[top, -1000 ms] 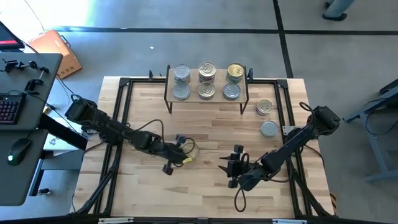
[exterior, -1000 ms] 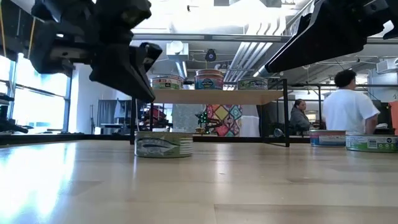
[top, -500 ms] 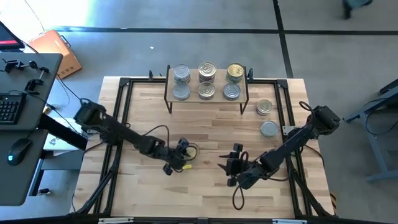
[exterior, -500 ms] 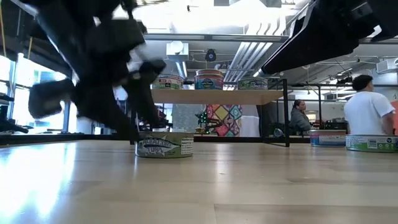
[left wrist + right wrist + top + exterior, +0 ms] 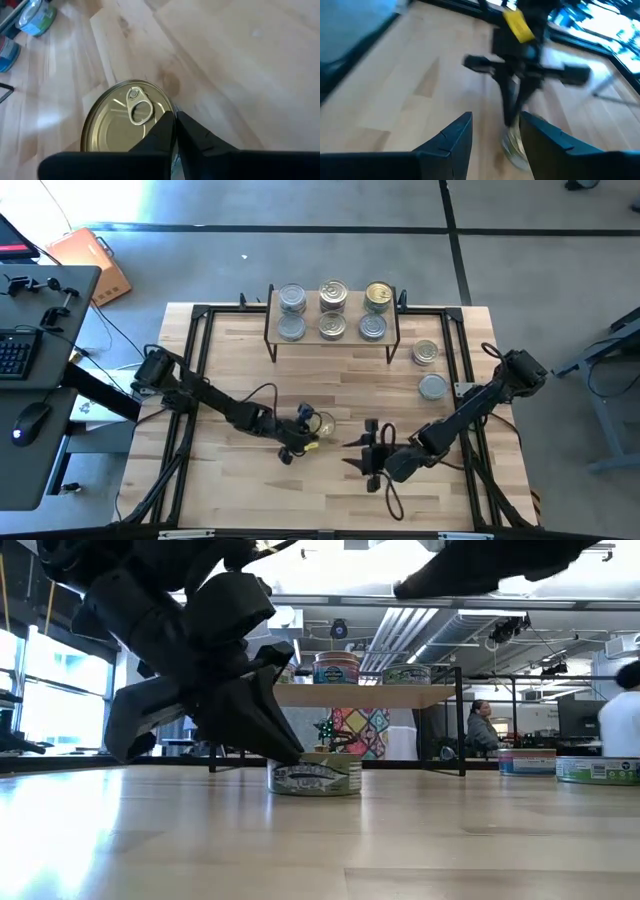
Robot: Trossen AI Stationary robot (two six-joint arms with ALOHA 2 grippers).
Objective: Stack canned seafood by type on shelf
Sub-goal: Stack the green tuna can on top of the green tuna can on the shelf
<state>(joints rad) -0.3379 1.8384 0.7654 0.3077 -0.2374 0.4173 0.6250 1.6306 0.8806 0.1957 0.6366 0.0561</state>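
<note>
The gold-topped tin (image 5: 125, 122) stands on the butcher-block table (image 5: 330, 380) near centre, at 6 o'clock from the shelf (image 5: 332, 340). The left gripper (image 5: 174, 125), fingers pressed together and holding nothing, touches its rim; the right gripper (image 5: 492, 137) hovers spread at 3 o'clock. Short, rigid, smooth metal, likely slippery: grip across the side wall.

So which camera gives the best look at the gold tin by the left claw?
The left wrist view: the gold tin is close up, pull-ring clear. The high view shows it partly hidden; the low view shows its side label; the right wrist view shows a blur.
</note>
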